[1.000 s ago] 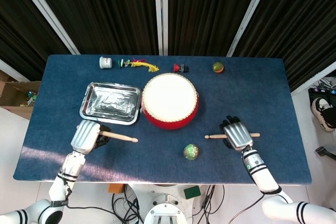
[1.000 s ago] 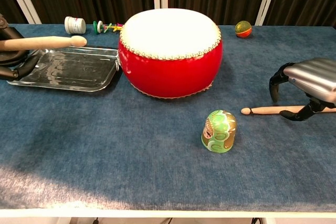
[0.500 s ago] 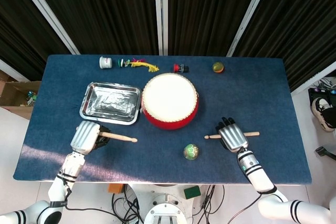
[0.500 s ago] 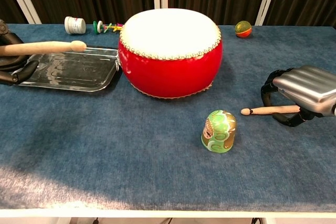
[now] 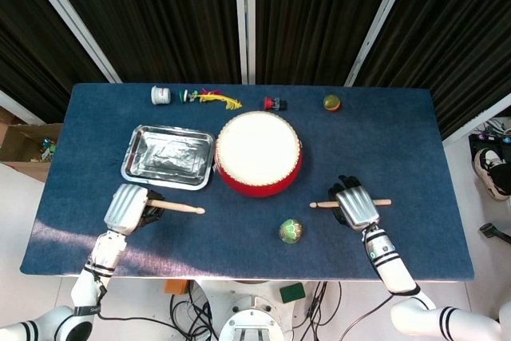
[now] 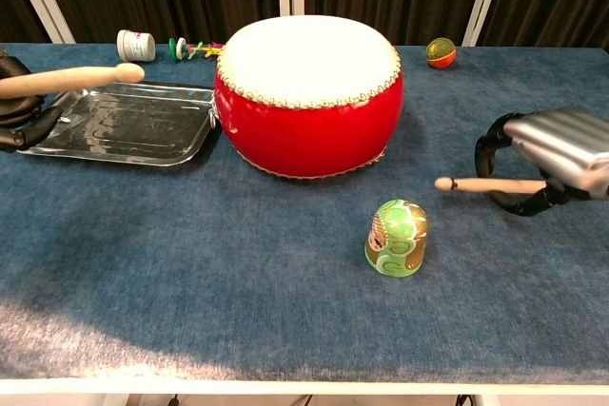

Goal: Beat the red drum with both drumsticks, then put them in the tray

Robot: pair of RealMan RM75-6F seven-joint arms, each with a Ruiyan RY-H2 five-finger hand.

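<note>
At the near edge of the blue surface (image 5: 399, 149), the left hand (image 5: 125, 208) grips one drumstick (image 5: 177, 208), its tip pointing toward the middle. The right hand (image 5: 356, 206) has its fingers curled around the other drumstick (image 6: 487, 184), still close to the cloth in the chest view. A green painted figurine (image 6: 397, 237) stands between them. Beyond sits the red drum (image 5: 259, 153), the foil tray (image 5: 168, 156) just beside it on the left. A white jar (image 5: 160, 95), coloured trinkets (image 5: 209, 97) and a small ball (image 5: 331, 102) line the far edge.
</note>
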